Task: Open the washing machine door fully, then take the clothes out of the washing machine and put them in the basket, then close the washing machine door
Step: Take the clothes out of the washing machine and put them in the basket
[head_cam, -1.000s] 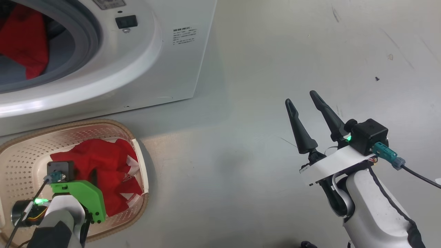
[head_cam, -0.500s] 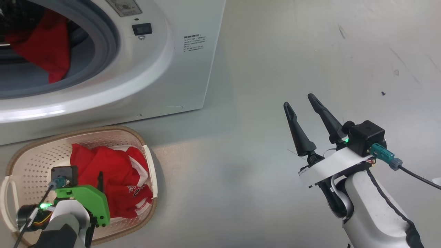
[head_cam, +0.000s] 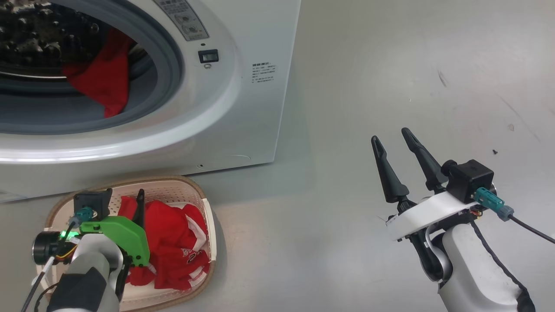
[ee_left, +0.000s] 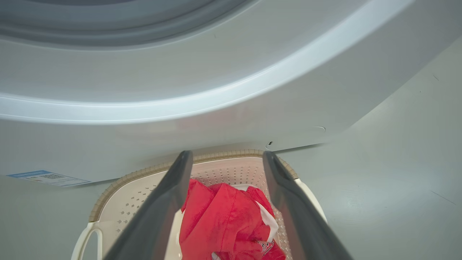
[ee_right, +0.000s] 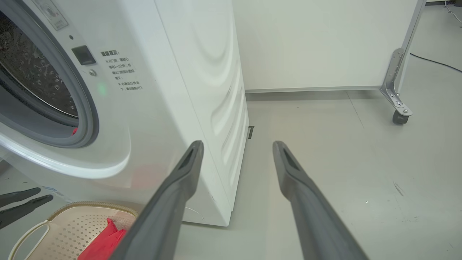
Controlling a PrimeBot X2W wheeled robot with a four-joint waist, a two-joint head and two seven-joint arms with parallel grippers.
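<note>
fingers (ee_left: 158, 211) of the left end effector (ee_left: 226, 156), at 7 o'clock in the head view, stand spread over the basket (head_cam: 190, 185), gripping nothing; red clothes (head_cam: 173, 234) lie heaped inside. right end effector (head_cam: 390, 135), at 4 o'clock, spread and empty above the floor (head_cam: 347, 86). beyond, at 11 o'clock, another red garment (head_cam: 104, 82) lies in the machine (head_cam: 256, 112).

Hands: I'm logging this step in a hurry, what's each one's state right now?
Left hand: open, holding nothing, over the red jersey in the basket.
Right hand: open, empty, over the floor.
</note>
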